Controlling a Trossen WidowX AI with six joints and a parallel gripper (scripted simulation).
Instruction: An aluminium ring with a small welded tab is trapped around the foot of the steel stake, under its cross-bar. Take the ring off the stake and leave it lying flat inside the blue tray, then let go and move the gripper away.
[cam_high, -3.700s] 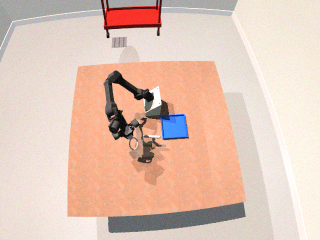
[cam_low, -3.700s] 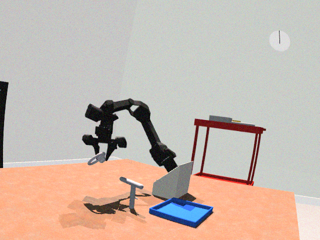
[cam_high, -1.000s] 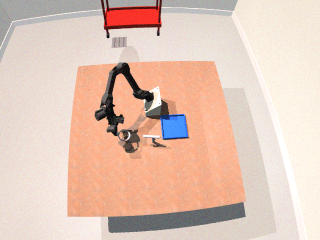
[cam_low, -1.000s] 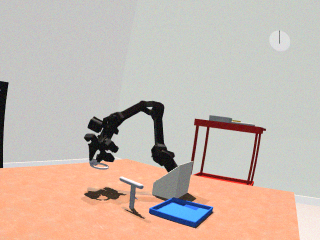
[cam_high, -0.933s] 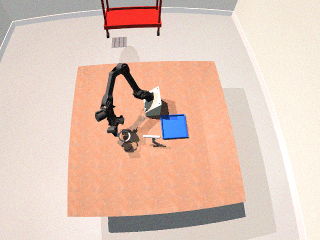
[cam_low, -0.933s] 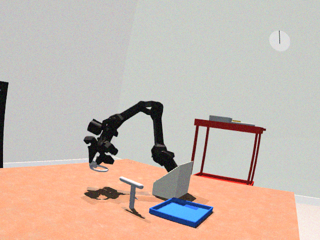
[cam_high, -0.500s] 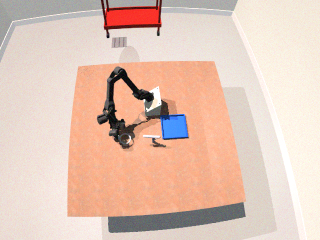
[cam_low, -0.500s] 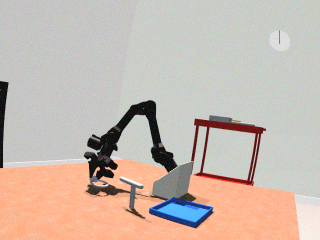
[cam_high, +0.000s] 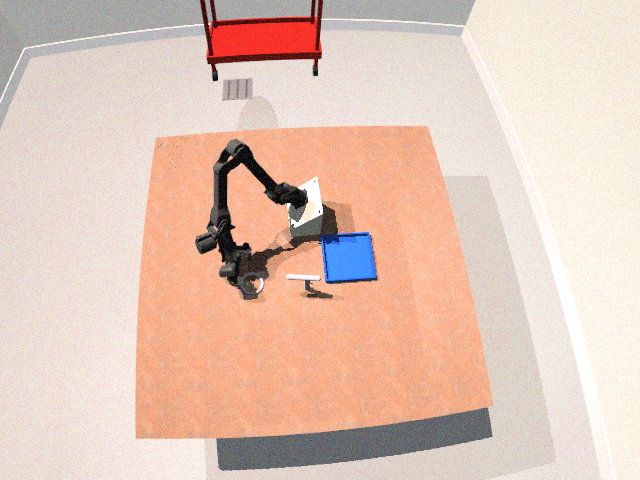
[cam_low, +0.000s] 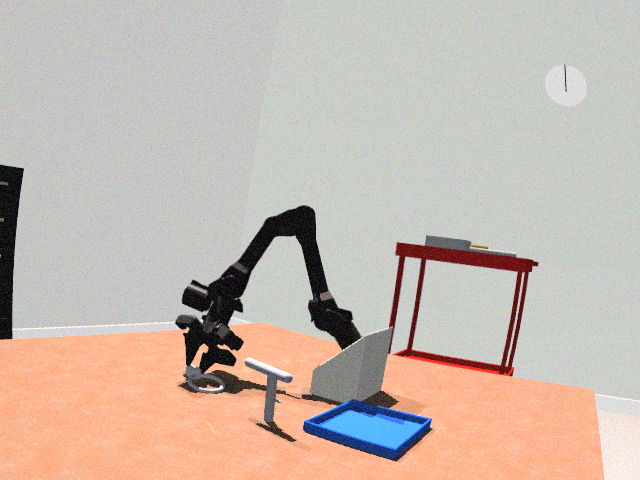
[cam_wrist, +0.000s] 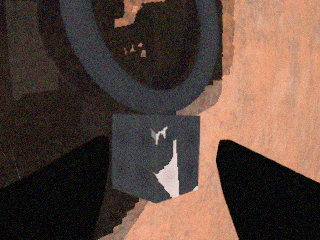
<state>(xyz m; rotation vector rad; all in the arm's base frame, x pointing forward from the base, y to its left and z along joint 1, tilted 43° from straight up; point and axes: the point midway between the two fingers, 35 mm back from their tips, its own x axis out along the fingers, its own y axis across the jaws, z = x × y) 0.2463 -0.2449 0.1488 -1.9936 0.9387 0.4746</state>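
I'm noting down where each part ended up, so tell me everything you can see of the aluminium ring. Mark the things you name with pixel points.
The round grey aluminium ring (cam_high: 261, 284) (cam_low: 222, 387) (cam_wrist: 206, 50) has an open centre and one small, flat, blocky tab. It is off the stake, lying about flat at the table top, outside the tray. Bright light catches parts of its otherwise dull surface. The tab sits between the opened jaws, with a visible gap on the right in the wrist view; contact on the other side is unclear.

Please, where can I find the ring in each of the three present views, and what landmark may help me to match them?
Top: left of centre, below the middle, at the gripper; ring.
Exterior: low, left of centre, on the table.
Wrist: upper middle, cut off by the top edge, its tab between the fingers.
Landmark: the table, seen in all three.
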